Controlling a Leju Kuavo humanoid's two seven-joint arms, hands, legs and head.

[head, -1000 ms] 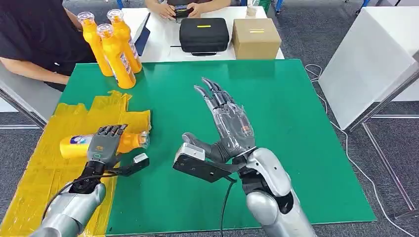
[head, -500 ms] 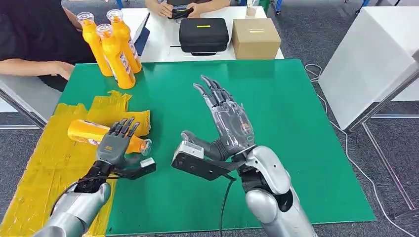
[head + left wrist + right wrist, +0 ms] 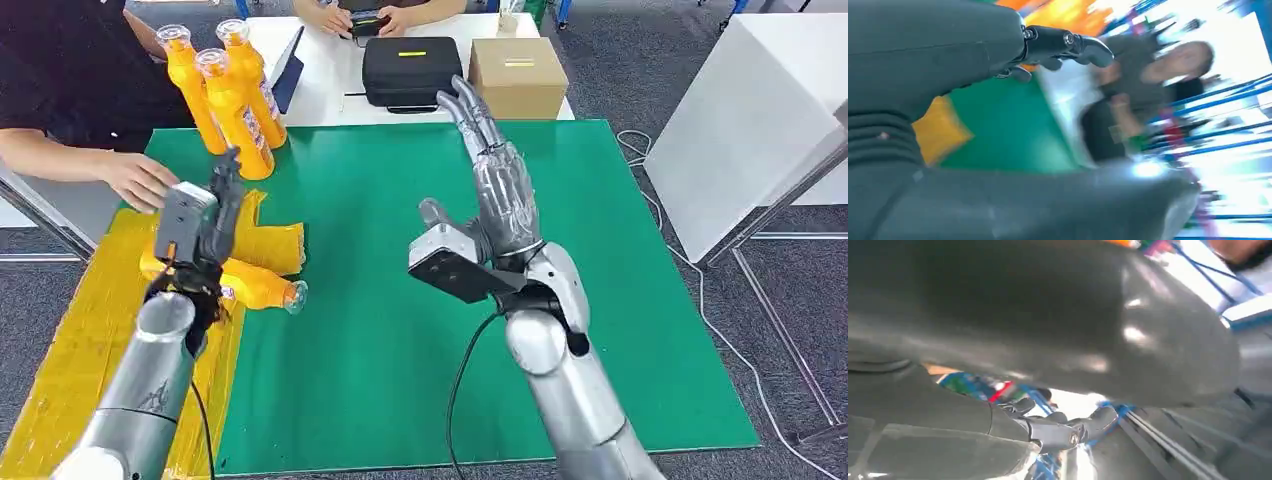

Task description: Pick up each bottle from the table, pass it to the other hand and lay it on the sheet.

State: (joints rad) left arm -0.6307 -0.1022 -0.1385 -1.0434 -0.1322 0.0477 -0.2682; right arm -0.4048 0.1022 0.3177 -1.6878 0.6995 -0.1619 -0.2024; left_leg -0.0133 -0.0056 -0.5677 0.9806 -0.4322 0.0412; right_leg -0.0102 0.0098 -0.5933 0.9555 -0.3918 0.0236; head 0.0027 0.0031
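Note:
An orange bottle point(image 3: 254, 285) lies on its side at the edge of the yellow sheet point(image 3: 85, 345), its clear cap point(image 3: 297, 297) reaching onto the green table point(image 3: 400, 330). My left hand point(image 3: 217, 200) hangs in the air above the bottle, apart from it, fingers point(image 3: 1068, 41) stretched and holding nothing. My right hand point(image 3: 500, 175) is raised over the middle of the table, fingers point(image 3: 1063, 432) spread, with nothing in it. Three more orange bottles point(image 3: 232, 100) stand upright at the table's far left corner.
A person in black sits at the left, one hand point(image 3: 142, 180) reaching over the sheet's far end, close to my left hand. A black case point(image 3: 412, 68) and a cardboard box point(image 3: 518, 78) sit on the white table behind. A white panel point(image 3: 750, 120) stands to the right.
My left hand let go of the bottle on the sheet and lifted away. My right hand rose and moved farther out. The person's hand came in toward the sheet.

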